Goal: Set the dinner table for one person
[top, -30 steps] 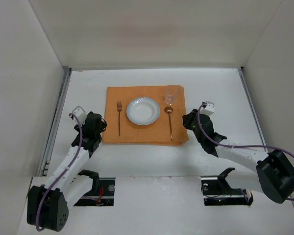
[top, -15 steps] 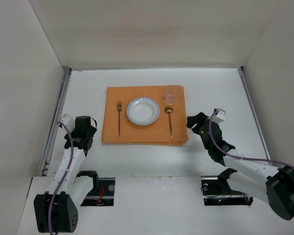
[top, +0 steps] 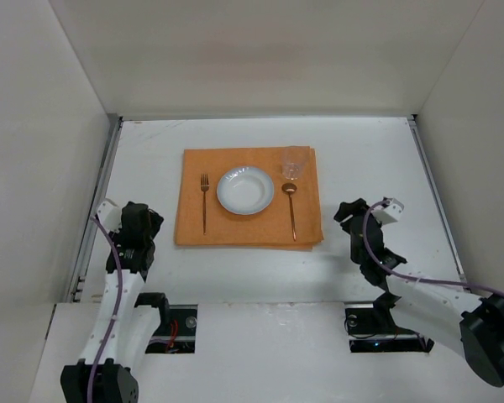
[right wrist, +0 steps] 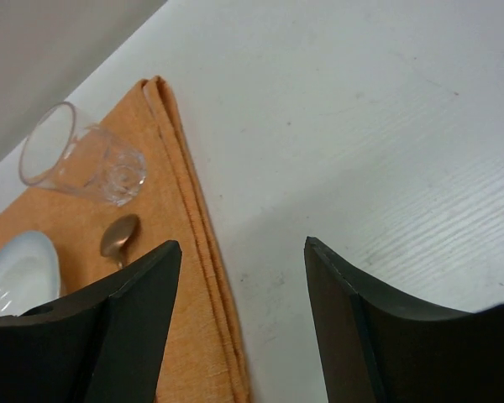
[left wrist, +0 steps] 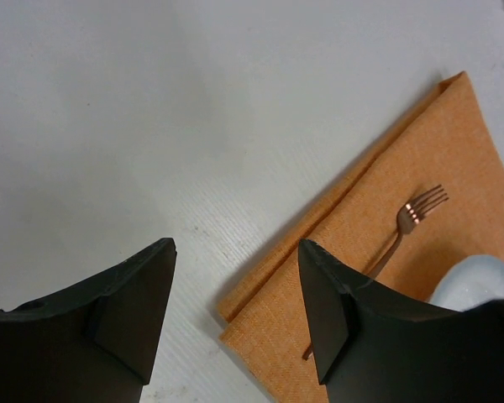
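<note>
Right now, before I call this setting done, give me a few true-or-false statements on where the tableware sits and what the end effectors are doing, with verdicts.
1. The fork lies on the placemat, left of the plate. True.
2. The glass lies tipped on its side. False: it stands upright on the placemat's far right corner.
3. The spoon rests inside the plate. False: it lies on the placemat, right of the plate.
4. The left end effector and right end effector are both open and empty. True.
</note>
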{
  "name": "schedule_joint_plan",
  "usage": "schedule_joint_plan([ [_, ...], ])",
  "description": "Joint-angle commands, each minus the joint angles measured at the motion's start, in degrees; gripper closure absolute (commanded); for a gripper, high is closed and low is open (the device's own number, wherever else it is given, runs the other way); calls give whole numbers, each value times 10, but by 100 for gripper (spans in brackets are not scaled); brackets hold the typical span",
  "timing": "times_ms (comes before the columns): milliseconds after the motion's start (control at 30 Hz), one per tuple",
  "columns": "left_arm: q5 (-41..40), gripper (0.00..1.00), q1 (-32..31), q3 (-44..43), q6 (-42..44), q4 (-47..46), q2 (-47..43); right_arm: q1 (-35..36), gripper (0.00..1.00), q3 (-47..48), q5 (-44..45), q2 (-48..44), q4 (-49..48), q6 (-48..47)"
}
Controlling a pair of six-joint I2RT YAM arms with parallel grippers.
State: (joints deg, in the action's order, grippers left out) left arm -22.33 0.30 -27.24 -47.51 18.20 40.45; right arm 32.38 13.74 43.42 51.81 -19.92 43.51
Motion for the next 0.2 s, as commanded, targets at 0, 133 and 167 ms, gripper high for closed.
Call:
schedule_joint_plan([
  [0, 23, 43, -8, 10, -3, -11, -28, 8, 33, 5, 50, 18, -22, -1],
  [133, 46, 43, -19, 11, -13, -29, -32, 27, 28, 18, 51, 47, -27, -12],
  [167, 52, 43, -21, 13, -16, -34, -32, 28, 28, 24, 45, 60, -29, -15],
])
